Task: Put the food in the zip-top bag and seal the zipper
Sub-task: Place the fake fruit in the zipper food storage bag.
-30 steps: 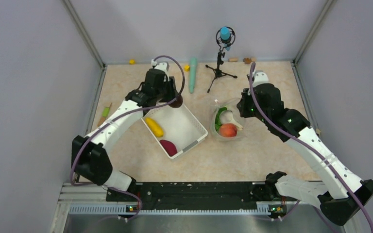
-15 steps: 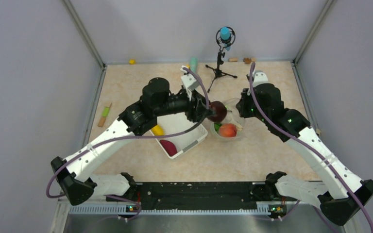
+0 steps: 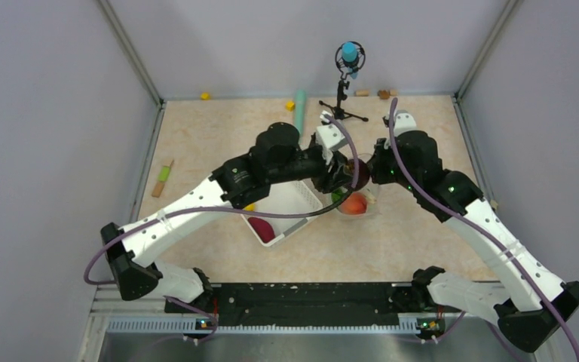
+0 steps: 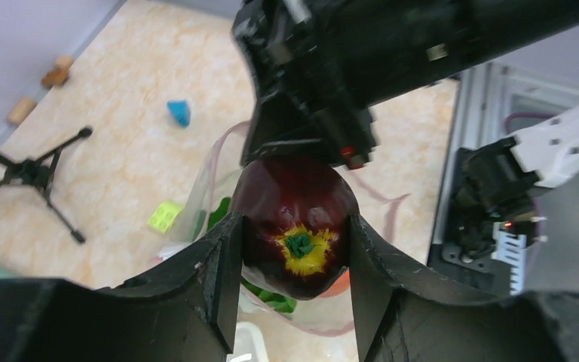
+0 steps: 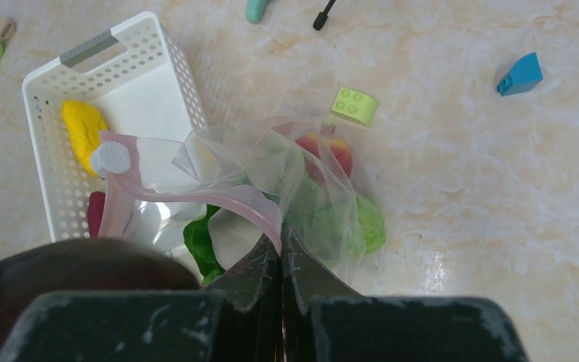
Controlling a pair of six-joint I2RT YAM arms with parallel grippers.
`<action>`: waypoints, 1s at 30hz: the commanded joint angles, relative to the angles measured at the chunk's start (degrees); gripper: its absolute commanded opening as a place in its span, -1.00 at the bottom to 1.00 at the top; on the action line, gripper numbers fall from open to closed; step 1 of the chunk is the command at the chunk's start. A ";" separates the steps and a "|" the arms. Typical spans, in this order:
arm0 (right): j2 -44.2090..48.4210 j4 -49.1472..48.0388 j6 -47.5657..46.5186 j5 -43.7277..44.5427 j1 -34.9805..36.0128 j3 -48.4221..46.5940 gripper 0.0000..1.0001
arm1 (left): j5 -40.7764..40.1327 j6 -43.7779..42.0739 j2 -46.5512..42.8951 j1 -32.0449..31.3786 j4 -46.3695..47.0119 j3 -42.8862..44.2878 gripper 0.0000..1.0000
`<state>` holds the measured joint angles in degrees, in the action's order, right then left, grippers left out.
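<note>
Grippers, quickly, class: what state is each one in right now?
Left gripper: shut on the dark red toy fruit.
Right gripper: shut, pinching the zip-top bag at its zipper.

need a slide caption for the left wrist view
Left end effector holding a round dark maroon toy fruit at the mouth of the clear plastic zip-top bag

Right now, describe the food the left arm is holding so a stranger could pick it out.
Find the white basket mid-table; the clear zip-top bag sits just right of it. Over the bag, the left tool grips a round fruit. Unlike the orange-red piece and green pieces inside the bag, it is dark maroon with a yellow ring around a green centre.
</note>
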<state>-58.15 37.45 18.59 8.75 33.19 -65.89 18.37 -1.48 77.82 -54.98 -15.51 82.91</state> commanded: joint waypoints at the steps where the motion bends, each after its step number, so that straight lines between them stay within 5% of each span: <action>1: 1.86 -2.58 0.46 -0.26 -0.76 0.24 -1.00 | -13.89 -2.75 3.88 -1.45 -3.13 3.91 -1.00; 15: 6.48 -6.49 2.68 -2.85 -0.76 1.35 -1.00 | -36.67 -2.03 14.98 -2.92 -9.45 10.19 -1.00; 22: 8.81 -8.33 5.30 -1.77 -0.80 -0.12 -1.00 | -38.71 0.05 19.94 -2.97 -10.69 13.76 -1.00; 30: 9.66 -8.40 8.30 2.68 -0.76 -1.93 -1.00 | -29.22 4.67 20.10 -3.02 -7.03 9.95 -1.00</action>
<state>-50.83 34.96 24.60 8.91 33.19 -64.16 -14.44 0.40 98.04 -58.26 -25.21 94.32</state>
